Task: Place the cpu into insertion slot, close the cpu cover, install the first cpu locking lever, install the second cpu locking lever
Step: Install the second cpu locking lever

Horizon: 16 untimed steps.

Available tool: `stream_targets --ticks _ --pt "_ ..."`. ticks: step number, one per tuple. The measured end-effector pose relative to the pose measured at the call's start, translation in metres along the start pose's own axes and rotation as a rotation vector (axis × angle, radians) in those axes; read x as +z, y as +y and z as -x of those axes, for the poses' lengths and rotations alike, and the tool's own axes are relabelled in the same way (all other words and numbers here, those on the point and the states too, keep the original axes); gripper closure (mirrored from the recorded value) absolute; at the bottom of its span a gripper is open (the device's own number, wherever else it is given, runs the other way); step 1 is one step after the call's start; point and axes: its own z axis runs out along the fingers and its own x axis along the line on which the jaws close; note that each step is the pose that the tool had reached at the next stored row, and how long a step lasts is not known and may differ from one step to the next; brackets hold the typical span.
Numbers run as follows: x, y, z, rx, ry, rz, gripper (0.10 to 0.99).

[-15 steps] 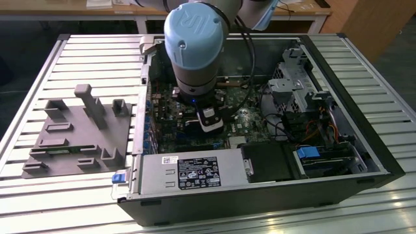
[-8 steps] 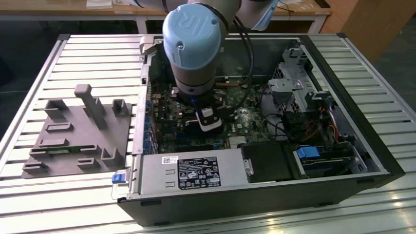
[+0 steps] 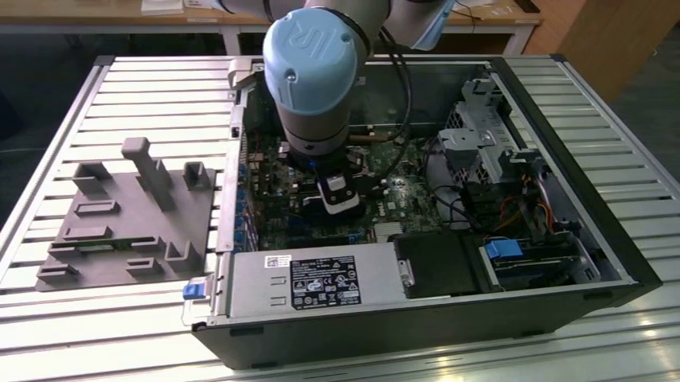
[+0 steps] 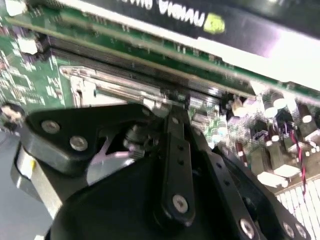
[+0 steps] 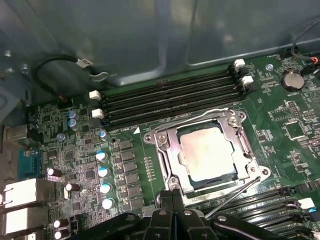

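Cpu (image 5: 207, 152) seated, cpu cover (image 5: 167, 150) down over it. Lever step in hand: gripper (image 5: 173, 195), jaws pressed together and empty, beside seemingly unlatched locking lever (image 5: 232, 196). Lever needs pressing down, hooking under catch.

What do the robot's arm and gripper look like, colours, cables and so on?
The arm is a silver-grey tube with a rounded light-blue joint cap bearing a pale logo; a black cable runs alongside. The gripper is black with a white section, its black link bars fixed by silver screws.

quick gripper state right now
Gripper: closed, fingers together, nothing seen held, tips at the edge of the cpu cover.
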Motion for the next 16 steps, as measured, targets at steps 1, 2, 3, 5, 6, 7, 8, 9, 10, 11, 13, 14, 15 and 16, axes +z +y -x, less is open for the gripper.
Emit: stream_targets --ticks 1,2,3,5,6,7,8,9,10,11,13,14,15,16 --pt "0.0 0.0 -0.0001 0.0 0.0001 0.0 0.984" --pt "0.0 0.0 -0.0001 0.0 0.0001 0.0 0.984" --pt "-0.0004 0.0002 -0.0002 0.0 0.0001 -0.001 0.984" --pt "-0.0035 0.0017 -0.0003 0.0 -0.0004 -0.002 0.984" --pt "-0.0063 0.0029 -0.0004 0.0 -0.0006 -0.003 0.984" --pt "-0.0097 0.0045 -0.0005 0.0 -0.0007 -0.003 0.984" --pt "-0.0132 0.006 -0.0006 0.0 -0.0008 -0.003 0.984" --pt "-0.0168 0.0076 -0.0008 0.0 -0.001 -0.004 0.984" --pt "-0.0202 0.0091 -0.0009 0.0 -0.0014 -0.006 0.984" --pt "-0.0234 0.0106 -0.001 -0.001 -0.0022 -0.009 0.984" --pt "-0.0277 0.0127 -0.0012 -0.001 -0.0046 -0.018 0.984" --pt "-0.0291 0.0135 -0.0012 -0.002 -0.0067 -0.026 0.984" --pt "-0.0305 0.0141 -0.0013 -0.003 -0.0092 -0.036 0.984" --pt "-0.0317 0.0146 -0.0013 -0.004 -0.0118 -0.046 0.984"
